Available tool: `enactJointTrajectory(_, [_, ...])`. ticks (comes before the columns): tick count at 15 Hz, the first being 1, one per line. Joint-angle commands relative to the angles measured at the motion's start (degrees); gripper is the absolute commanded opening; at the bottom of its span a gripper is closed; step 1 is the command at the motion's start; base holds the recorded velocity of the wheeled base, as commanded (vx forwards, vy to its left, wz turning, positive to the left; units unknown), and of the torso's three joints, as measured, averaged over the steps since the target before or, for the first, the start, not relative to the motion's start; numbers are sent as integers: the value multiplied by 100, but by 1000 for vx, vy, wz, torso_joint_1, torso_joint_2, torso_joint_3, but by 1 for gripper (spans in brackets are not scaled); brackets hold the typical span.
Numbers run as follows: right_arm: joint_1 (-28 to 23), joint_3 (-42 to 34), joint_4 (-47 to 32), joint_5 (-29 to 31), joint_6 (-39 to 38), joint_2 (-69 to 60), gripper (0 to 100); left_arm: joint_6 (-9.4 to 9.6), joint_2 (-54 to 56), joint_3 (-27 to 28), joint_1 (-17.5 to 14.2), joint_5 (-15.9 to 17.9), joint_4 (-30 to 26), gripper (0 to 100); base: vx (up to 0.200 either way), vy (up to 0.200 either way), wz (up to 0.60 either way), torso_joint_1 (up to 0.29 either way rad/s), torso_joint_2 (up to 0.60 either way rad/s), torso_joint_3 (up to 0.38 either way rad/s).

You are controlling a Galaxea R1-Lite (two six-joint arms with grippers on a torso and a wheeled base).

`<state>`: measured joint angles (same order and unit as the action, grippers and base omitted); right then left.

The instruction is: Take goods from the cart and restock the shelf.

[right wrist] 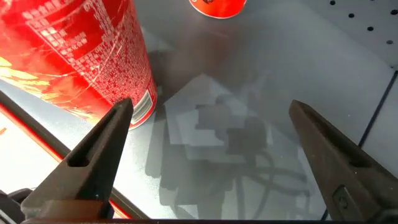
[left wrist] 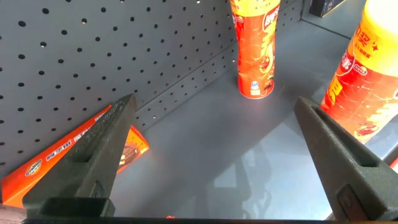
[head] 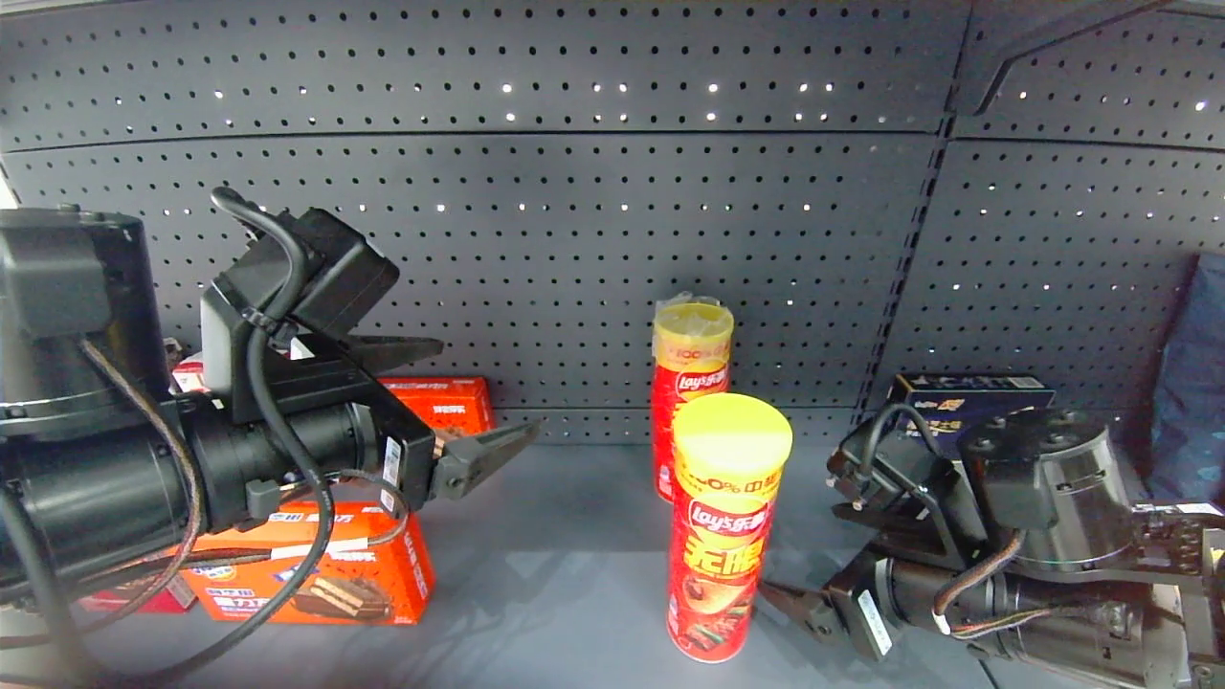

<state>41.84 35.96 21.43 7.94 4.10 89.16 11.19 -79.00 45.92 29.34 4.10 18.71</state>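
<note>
Two red chip cans with yellow lids stand upright on the grey shelf [head: 574, 565]. The front can [head: 727, 526] is near the shelf's front edge, and the rear can [head: 691, 402] stands by the pegboard. My left gripper [head: 488, 383] hangs open and empty to the left of the cans, above the shelf. In the left wrist view the left gripper [left wrist: 214, 102] faces the rear can [left wrist: 256, 50] and the front can [left wrist: 367, 81]. My right gripper [head: 804, 555] sits low just right of the front can, open and empty. In the right wrist view the right gripper [right wrist: 210, 107] has the front can [right wrist: 81, 56] beside one finger.
An orange biscuit box [head: 316, 574] lies at the front left under my left arm, and a second orange box [head: 440, 402] sits behind it. A dark blue box [head: 967, 392] and a blue bag [head: 1191, 383] are at the back right. The pegboard wall [head: 574, 239] closes the back.
</note>
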Motion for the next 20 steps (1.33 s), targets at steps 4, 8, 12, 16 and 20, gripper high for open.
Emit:
enactJointTrajectory(4, [-53,-45,1,50,-5,-74,100,-3,-11,22,-51,3,1,100,0,0,0,0,0,0])
enactJointTrajectory(8, [-53,51,1,50,-5,57,100,-3,-11,22,-78,3,1,100,0,0,0,0,0,0])
enactJointTrajectory(12, [-62,69,10,41,-5,101,100,-3,-11,31,-104,3,1,100,0,0,0,0,0,0])
enactJointTrajectory(16, [-62,95,1,41,-5,180,100,-3,-55,31,-104,12,106,100,0,0,0,0,0,0])
enactJointTrajectory(20, [-53,192,1,50,-5,268,100,-3,-134,110,-104,12,150,100,0,0,0,0,0,0])
